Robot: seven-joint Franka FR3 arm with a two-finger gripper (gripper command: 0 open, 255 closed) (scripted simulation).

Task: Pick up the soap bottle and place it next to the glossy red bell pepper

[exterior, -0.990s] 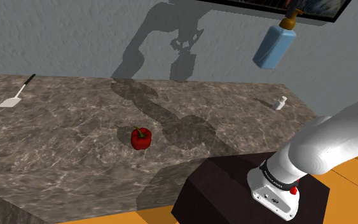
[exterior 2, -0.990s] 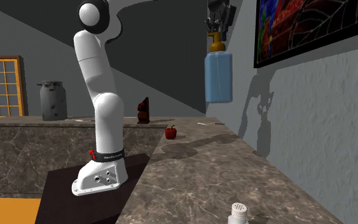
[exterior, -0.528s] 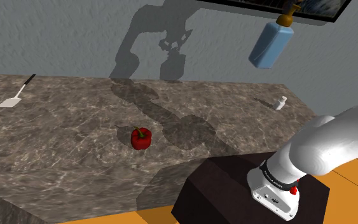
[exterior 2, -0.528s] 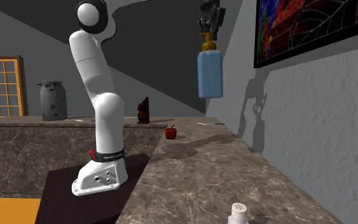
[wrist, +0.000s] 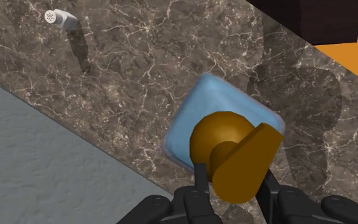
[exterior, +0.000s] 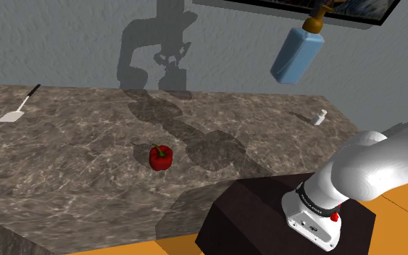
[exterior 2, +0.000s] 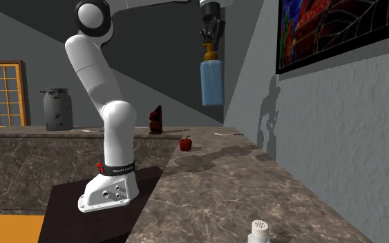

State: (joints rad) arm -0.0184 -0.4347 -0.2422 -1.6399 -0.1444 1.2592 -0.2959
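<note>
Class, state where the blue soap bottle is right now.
High at the shoulder view's upper right, the soap bottle hangs from the tool, above the counter.

Directional light, crisp shadows (no glare)

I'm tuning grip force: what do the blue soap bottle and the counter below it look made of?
Pale blue soap bottle with a brown pump: probably plastic; the body looks smooth and slightly translucent with rounded edges. Brown veined countertop: seemingly marble or similar stone, matte-looking, judging by its pale irregular veins, though a printed laminate cannot be ruled out.
</note>
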